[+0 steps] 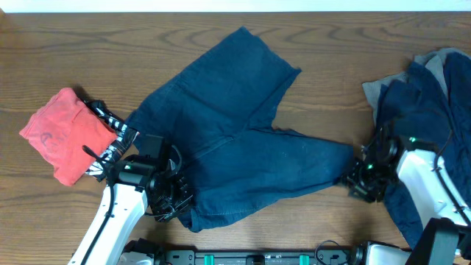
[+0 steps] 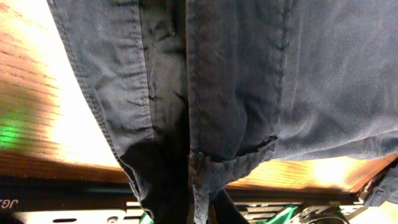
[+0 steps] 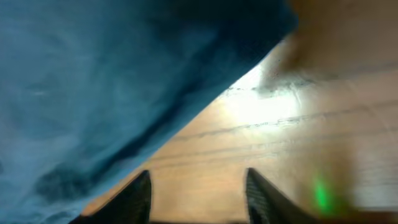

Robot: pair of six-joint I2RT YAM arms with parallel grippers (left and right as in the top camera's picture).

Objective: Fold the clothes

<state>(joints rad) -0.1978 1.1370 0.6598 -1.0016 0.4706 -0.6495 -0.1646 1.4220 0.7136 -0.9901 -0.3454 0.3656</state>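
The clothes in hand are plain navy trousers (image 1: 235,140), spread flat across the middle of the wooden table. My left gripper (image 1: 173,195) is at their near left corner, shut on a bunched edge of the cloth. In the left wrist view the navy fabric (image 2: 236,81) runs down into the shut gripper (image 2: 202,208). My right gripper (image 1: 360,177) sits just off the end of the right trouser leg. In the right wrist view that gripper (image 3: 198,193) stands open over bare wood, with the navy cloth (image 3: 93,81) to its upper left and outside the fingers (image 3: 140,196).
A red garment (image 1: 62,132) lies at the left with a black-and-white patterned piece (image 1: 110,136) beside it. A heap of navy and grey clothes (image 1: 434,96) fills the right edge, partly under my right arm. A rail (image 1: 243,258) runs along the table's near edge.
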